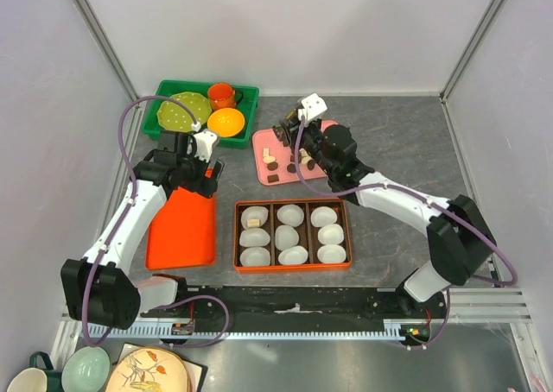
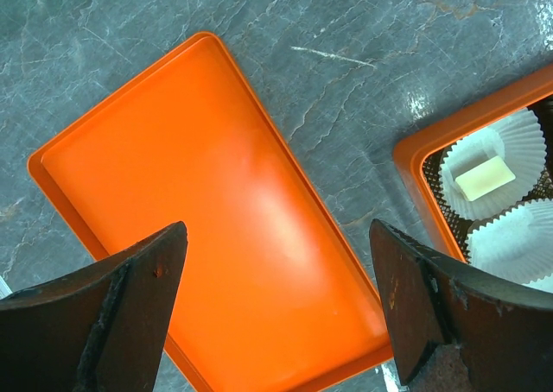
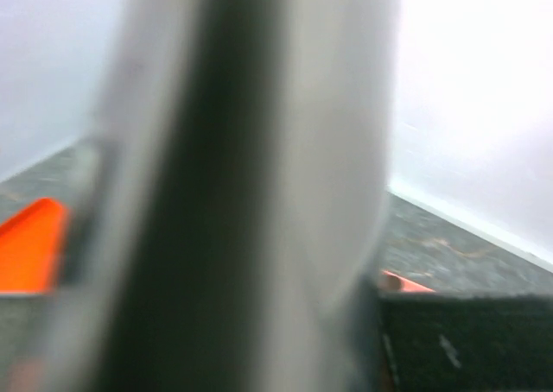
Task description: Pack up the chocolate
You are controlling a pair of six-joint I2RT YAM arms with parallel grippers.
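A grey, marble-veined table (image 1: 397,142) stands inside plain white walls (image 1: 294,29). Most of the chocolate (image 1: 270,162) lies on a pink plate (image 1: 262,138) at upper centre of the top view. One cream piece (image 2: 485,177) sits in a paper cup (image 2: 527,133) of the orange box (image 1: 293,205). The left gripper (image 2: 276,310) hangs wide apart over an orange tray (image 2: 216,202). The right gripper (image 1: 288,135) seems high over the plate; its own view is a blur, so I cannot tell how its jaws stand

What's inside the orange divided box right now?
Nine white paper cups sit in the box, three per column. The left wrist view shows a cream chocolate in one cup. The other cups look empty.
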